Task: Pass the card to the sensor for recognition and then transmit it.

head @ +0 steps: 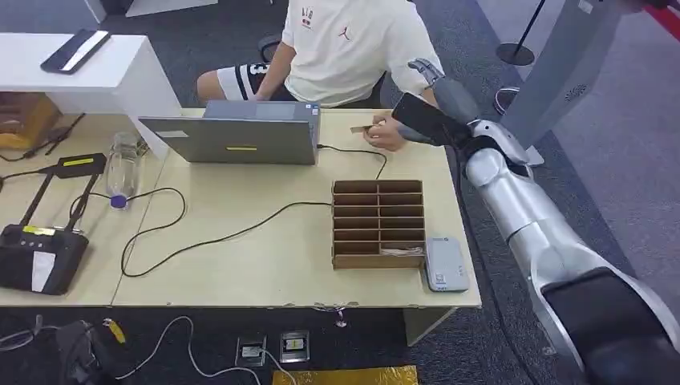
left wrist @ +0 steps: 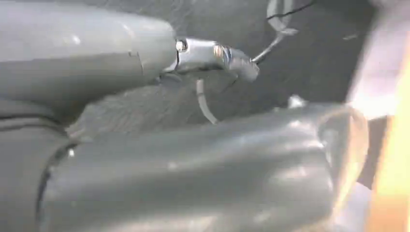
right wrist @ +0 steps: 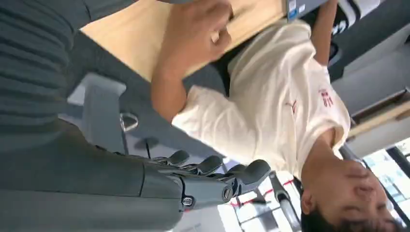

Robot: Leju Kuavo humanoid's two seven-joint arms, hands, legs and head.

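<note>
One wooden table (head: 240,265) is taken as the landmark, and everything is placed against it. Behind its far edge a person in a white shirt (head: 345,48) is seated. The right arm (head: 521,216) is stretched along the table's right side, and the right hand (head: 433,80) is raised over the far right corner; in the right wrist view its fingers (right wrist: 212,166) are seen slightly curled and apart, with nothing between them. The left hand (left wrist: 193,145) is seen in the left wrist view hanging off the table over dark floor; how its fingers stand cannot be told. A grey laptop (head: 240,136) is set at the table's far middle. A brown slotted card box (head: 378,223) is placed right of centre, with the pale sensor (head: 446,263) just beside it near the front right edge. The card (head: 362,128) is held in the person's hand (head: 385,135) above the far right part.
</note>
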